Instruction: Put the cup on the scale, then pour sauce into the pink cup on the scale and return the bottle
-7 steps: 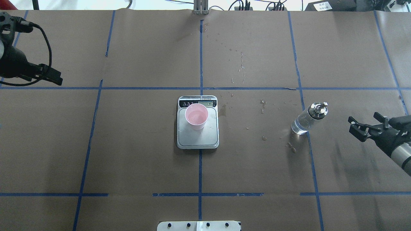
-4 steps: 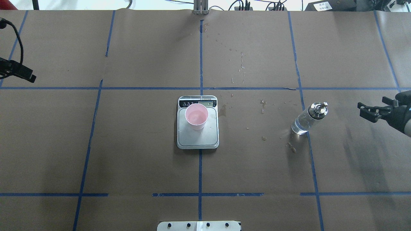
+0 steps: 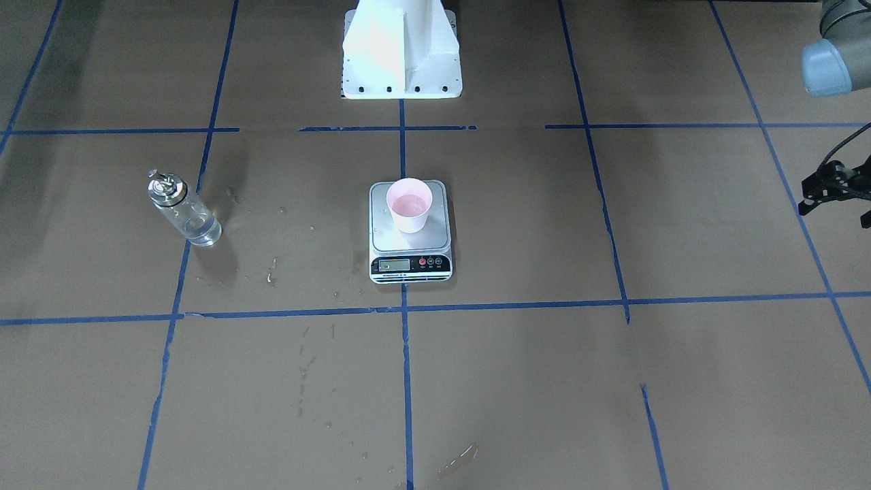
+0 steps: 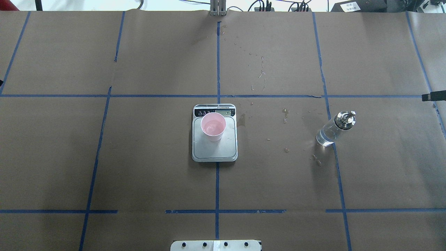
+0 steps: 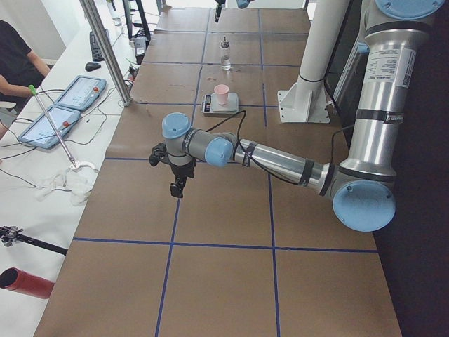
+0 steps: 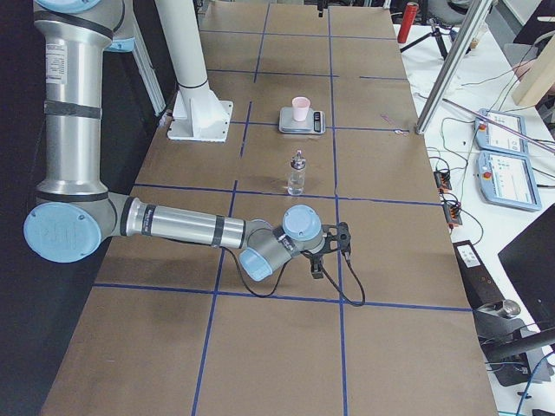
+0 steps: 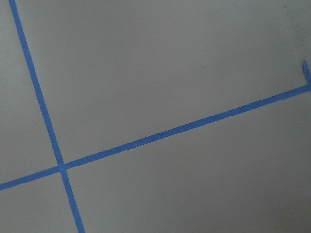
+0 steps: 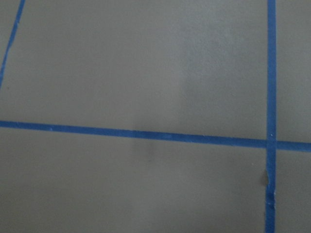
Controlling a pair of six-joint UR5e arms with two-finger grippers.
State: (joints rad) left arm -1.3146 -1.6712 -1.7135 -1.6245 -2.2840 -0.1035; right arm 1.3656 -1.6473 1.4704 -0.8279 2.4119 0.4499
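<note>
The pink cup (image 4: 213, 126) stands upright on the silver scale (image 4: 215, 151) at the table's middle; some liquid seems to lie in it. The clear glass bottle (image 4: 334, 129) with a silver spout cap stands upright on the paper, far to the scale's right, with clear sauce inside. It also shows in the front view (image 3: 185, 212), free of both grippers. Only a tip of my right gripper (image 4: 432, 96) shows at the overhead view's right edge. My left gripper (image 3: 833, 187) is at the front view's right edge, far from the scale (image 3: 410, 262). Both are open.
Brown paper with blue tape lines covers the table. Dried splash marks (image 4: 285, 150) lie between the scale and the bottle. The white robot base (image 3: 401, 54) stands behind the scale. Both wrist views show only paper and tape. Tablets (image 5: 77, 91) lie on a side bench.
Both arms have drawn back outward. The right gripper moved away from the bottle to the overhead view's right edge. The left gripper left that view on the left.
</note>
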